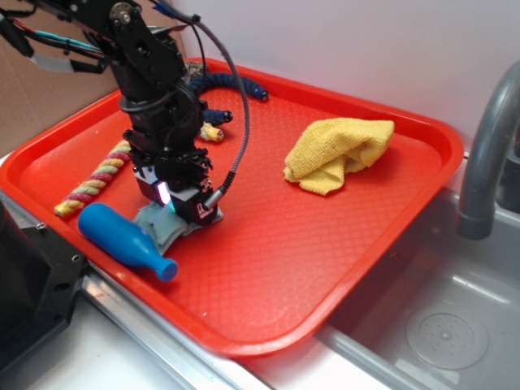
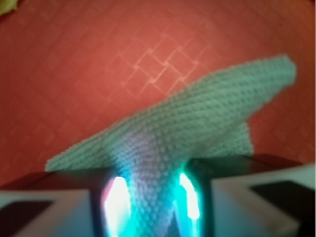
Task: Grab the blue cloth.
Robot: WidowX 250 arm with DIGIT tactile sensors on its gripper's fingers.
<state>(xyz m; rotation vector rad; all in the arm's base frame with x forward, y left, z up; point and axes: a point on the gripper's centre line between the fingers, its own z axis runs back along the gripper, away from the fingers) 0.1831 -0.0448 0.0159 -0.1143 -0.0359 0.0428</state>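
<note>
The blue cloth point(image 1: 166, 227) is a small pale blue-green knitted rag on the red tray point(image 1: 325, 244), at its front left. My gripper point(image 1: 180, 210) stands straight down on it, so most of the rag is hidden in the exterior view. In the wrist view the blue cloth point(image 2: 197, 118) is pulled up into a ridge that runs down between my two glowing fingers point(image 2: 117, 200). My gripper point(image 2: 150, 207) is shut on that pinched fold, with the cloth's wings spreading left and right over the tray point(image 2: 74, 59).
A bright blue plastic bottle point(image 1: 126, 240) lies touching the cloth's front left side. A yellow terry cloth point(image 1: 337, 152) sits at the tray's back right. Ropes point(image 1: 93, 180) lie at the left and back. A sink point(image 1: 439, 325) and grey faucet point(image 1: 487, 154) are right.
</note>
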